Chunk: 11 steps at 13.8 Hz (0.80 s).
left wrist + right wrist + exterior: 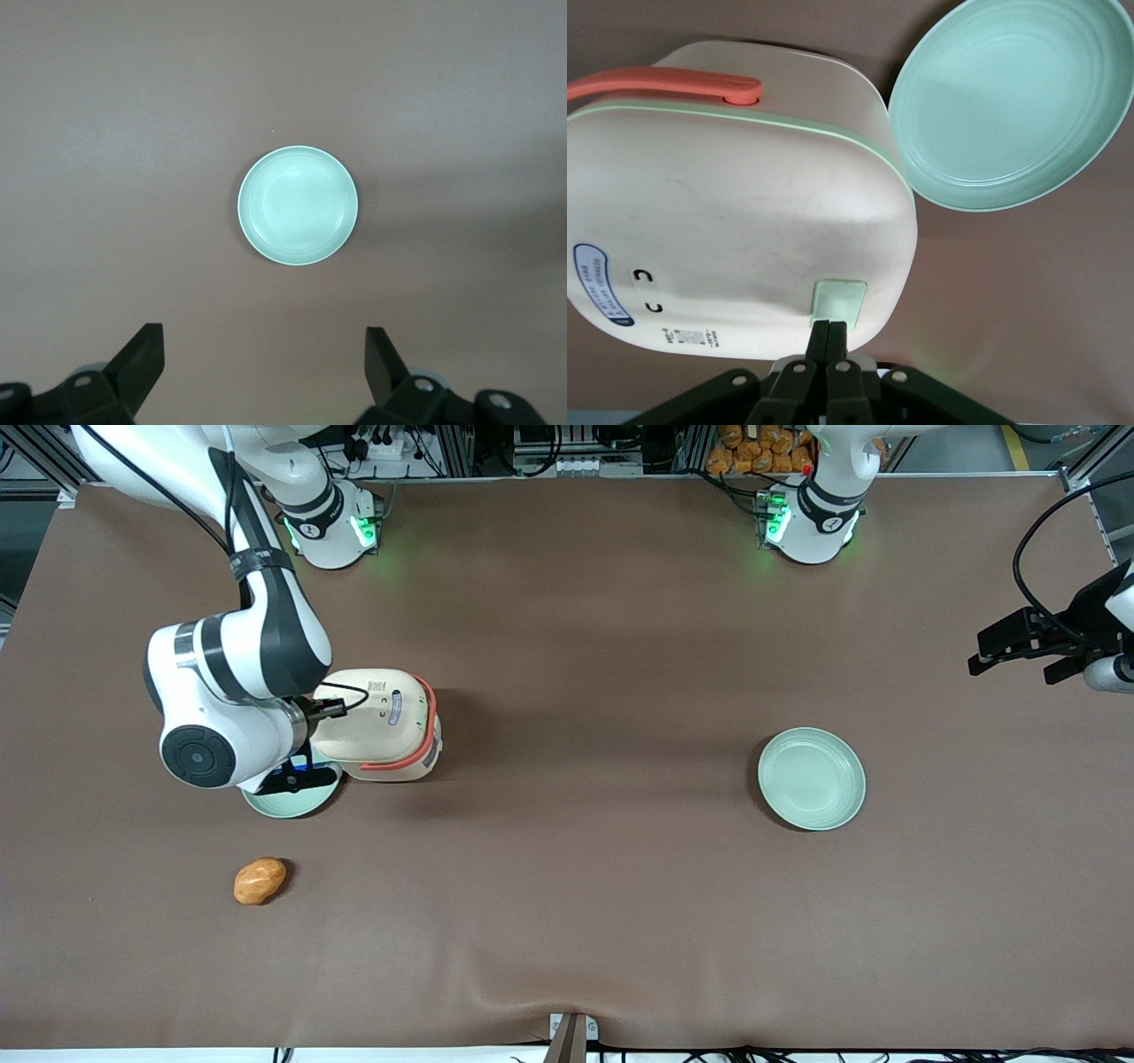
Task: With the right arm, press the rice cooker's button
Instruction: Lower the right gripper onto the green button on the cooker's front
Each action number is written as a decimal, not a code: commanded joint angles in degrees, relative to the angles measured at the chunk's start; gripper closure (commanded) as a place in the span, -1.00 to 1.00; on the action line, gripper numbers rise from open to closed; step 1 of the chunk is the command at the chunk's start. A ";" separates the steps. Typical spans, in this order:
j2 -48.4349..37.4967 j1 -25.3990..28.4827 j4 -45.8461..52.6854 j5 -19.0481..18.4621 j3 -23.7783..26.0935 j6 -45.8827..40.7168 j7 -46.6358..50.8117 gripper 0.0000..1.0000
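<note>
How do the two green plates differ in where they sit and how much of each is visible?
The plate beside the rice cooker is partly covered by the right arm, whose gripper, fingers shut, touches the cooker's green button. The other plate lies alone toward the parked arm's end, fully visible. Both are pale green, round and empty.

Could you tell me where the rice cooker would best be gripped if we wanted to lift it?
Probably by the coral handle folded down along the rice cooker's edge, approached from above: it is a thin bar, while the rounded cream body looks too wide for the fingers. The gripper now sits shut at the pale green button, beside a green plate.
</note>
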 commanded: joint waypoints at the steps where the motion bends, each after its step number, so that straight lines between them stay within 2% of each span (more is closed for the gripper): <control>1: 0.05 0.31 -1.21 0.68 -0.29 0.47 0.74 1.00; 6: 0.75 0.14 -1.39 0.68 -0.38 0.65 0.56 1.00; 11: 0.93 0.05 -4.03 0.68 -0.47 5.04 0.39 1.00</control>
